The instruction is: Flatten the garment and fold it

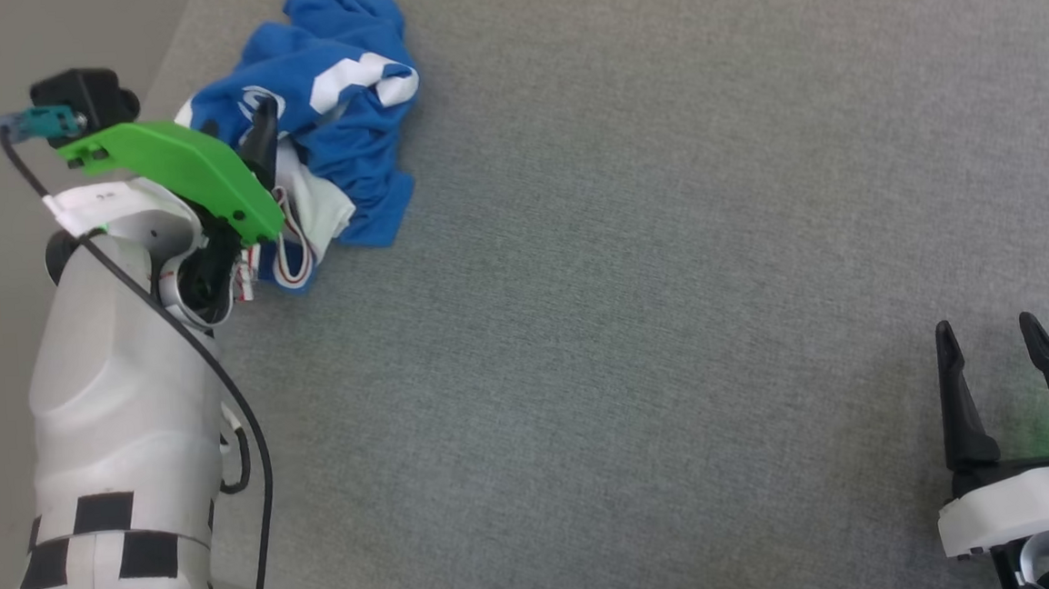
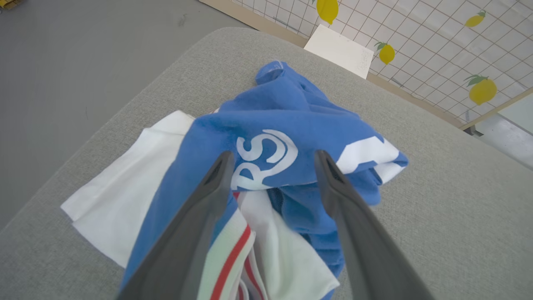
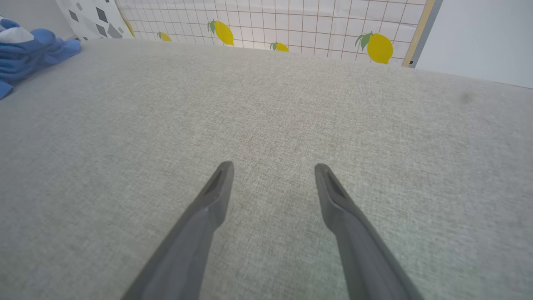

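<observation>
Blue jersey (image 2: 287, 125) is lying crumpled under the left gripper (image 2: 270, 156); right gripper (image 3: 272, 166) is hanging well away (both jaws apart).

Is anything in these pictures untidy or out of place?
The jersey lies in a crumpled heap near a corner of the grey surface, not flat. The left gripper hangs open over it; the right gripper is open, well apart.
</observation>
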### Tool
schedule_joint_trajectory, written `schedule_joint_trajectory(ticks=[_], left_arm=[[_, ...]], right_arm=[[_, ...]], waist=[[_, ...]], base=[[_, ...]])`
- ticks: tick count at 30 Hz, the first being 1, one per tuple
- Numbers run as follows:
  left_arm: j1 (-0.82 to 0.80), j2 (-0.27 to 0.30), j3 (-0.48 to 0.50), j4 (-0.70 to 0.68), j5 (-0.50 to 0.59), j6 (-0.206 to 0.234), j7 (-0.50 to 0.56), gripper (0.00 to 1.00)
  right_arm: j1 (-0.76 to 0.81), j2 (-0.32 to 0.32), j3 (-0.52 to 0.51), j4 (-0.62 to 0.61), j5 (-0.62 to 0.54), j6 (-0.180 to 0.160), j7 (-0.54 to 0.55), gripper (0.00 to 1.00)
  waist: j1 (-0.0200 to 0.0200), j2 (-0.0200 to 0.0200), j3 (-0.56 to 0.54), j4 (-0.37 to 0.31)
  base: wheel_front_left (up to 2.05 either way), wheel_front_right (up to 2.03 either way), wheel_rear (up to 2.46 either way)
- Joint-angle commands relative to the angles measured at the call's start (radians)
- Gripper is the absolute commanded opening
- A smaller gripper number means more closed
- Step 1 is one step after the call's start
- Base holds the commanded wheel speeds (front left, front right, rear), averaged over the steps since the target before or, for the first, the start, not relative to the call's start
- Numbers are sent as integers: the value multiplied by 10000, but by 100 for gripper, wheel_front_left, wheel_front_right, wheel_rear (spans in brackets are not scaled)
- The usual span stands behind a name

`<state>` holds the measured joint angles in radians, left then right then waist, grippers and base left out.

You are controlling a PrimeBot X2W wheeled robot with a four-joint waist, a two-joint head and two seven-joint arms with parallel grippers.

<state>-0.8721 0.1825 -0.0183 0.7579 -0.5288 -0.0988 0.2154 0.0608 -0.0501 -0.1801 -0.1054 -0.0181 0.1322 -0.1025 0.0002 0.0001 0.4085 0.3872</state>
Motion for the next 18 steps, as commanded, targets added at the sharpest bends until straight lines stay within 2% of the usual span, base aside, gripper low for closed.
schedule_joint_trajectory(ticks=[1,4,7,11,18], left_arm=[[-136,18,-47,-19,-48,-96,-122,100],[-123,-87,-293,-13,-442,-243,416,100],[108,-27,-506,194,-890,-286,1684,100],[383,47,-636,365,-1117,-270,2704,100],[728,-99,-748,442,-1314,-15,3568,100]], right_arm=[[-146,-1,-10,-101,-91,-15,36,100],[-116,-1,-148,-210,-65,-15,77,100],[-59,-1,-227,-263,-51,-15,88,100],[-16,-1,-272,-282,37,-15,90,100],[-5,-1,-243,-272,37,-15,115,100]], waist=[[-2,-1,296,-176],[-2,-1,403,-126],[-2,-1,449,-71],[-2,-1,516,-16],[-2,-1,573,-6]], base=[[0,0,0],[0,0,0],[0,0,0],[0,0,0],[0,0,0]])
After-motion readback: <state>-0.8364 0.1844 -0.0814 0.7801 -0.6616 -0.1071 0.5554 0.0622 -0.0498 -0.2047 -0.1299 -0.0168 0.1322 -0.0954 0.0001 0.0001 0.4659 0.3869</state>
